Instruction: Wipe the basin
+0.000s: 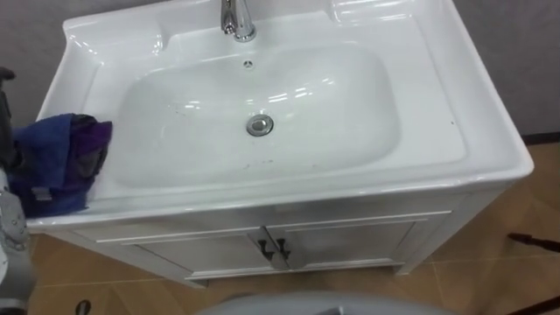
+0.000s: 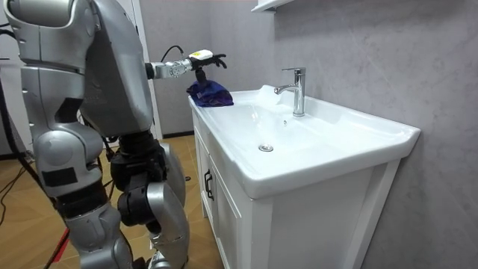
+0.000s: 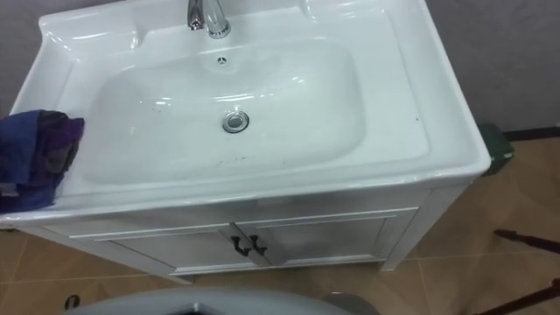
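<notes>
One hand on my feed, which is it and what's it doing? (desk)

It's the left hand (image 2: pixel 196 61), arm stretched out level from the shoulder. I see it right on top of the blue cloth (image 1: pixel 57 162), touching it as far as the room view shows. Whether it grips the cloth or just rests on it, I can't tell. (ops)

Cloth position against the basin (image 1: pixel 420 96)? (desk)

Bunched on the flat rim (image 1: pixel 77 74) at the robot's left end, toward the front corner. Its inner edge reaches the lip of the bowl (image 1: pixel 306 96); the rest lies on the rim. Blue with a purple patch. (ops)

Bowl condition? (desk)

White, glossy. I count a few dark specks (image 1: pixel 248 163) on the bottom, between the drain (image 1: pixel 259 125) and the front wall. Overflow hole (image 1: pixel 248 63) on the back wall, chrome tap (image 1: pixel 236 19) on the back rim just behind it, spout (image 2: pixel 278 90) out over the bowl. (ops)

Below, and where's the robot? (desk)

White cupboard (image 1: pixel 350 245) under the basin, closed, two dark handles (image 1: pixel 273 249) side by side at the middle. Robot stands upright on the wood-look floor (image 1: pixel 516 262) before the cupboard, at its middle. Grey wall (image 2: pixel 358 60) behind the basin. (ops)
</notes>
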You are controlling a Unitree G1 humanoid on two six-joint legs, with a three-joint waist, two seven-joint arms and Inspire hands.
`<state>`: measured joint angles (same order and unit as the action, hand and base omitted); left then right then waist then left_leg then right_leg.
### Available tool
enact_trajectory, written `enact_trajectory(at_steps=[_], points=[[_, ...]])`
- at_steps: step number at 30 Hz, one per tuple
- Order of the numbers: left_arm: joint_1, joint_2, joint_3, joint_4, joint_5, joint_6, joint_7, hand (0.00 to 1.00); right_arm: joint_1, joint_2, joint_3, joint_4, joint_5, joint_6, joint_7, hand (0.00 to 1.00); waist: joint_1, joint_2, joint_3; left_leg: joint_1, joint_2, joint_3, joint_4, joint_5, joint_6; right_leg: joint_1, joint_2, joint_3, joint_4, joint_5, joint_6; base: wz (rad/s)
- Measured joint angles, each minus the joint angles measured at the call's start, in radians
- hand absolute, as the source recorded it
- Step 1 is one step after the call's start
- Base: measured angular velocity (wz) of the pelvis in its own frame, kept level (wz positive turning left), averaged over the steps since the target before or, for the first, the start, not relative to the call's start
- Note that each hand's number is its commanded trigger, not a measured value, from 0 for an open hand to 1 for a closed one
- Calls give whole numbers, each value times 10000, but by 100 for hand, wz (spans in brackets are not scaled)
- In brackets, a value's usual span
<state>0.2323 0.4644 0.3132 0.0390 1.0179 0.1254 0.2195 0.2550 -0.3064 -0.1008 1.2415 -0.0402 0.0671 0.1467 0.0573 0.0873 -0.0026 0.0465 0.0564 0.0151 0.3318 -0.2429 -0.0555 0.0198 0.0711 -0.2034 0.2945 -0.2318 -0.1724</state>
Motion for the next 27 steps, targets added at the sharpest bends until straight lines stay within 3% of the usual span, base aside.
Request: enact_trajectory(at_steps=[5,11,17,23,27], points=[[-3,-30,0,-412,-291,-15,-406,0,-8,0,-18,-3,11,2,53,0,-21,18,54,-31,4,-11,49,1,0,4,-2,-54,-14,-27,46,6],[-10,-530,1,-1261,-1014,-13,-797,0,-182,78,2,35,19,66,68,0,-66,-11,72,-1,-9,2,-115,5,1,-19,-6,-60,-35,-48,75,4],[-163,-561,128,-1317,-1812,-73,-784,0,-355,114,8,92,288,197,44,0,13,-39,85,38,-11,84,-241,5,0,-13,-28,-52,-45,-34,51,-5],[-640,-557,1080,-1385,-1801,-233,-636,0,-351,113,4,93,213,213,75,0,50,-66,112,64,-23,92,-322,3,0,-14,-32,-33,-100,-39,58,0],[-786,-495,1727,-1383,-1799,-242,-61,0,-241,114,-22,37,147,224,79,0,73,-30,91,112,-23,149,-363,3,0,19,-32,-35,-205,-46,75,0]])
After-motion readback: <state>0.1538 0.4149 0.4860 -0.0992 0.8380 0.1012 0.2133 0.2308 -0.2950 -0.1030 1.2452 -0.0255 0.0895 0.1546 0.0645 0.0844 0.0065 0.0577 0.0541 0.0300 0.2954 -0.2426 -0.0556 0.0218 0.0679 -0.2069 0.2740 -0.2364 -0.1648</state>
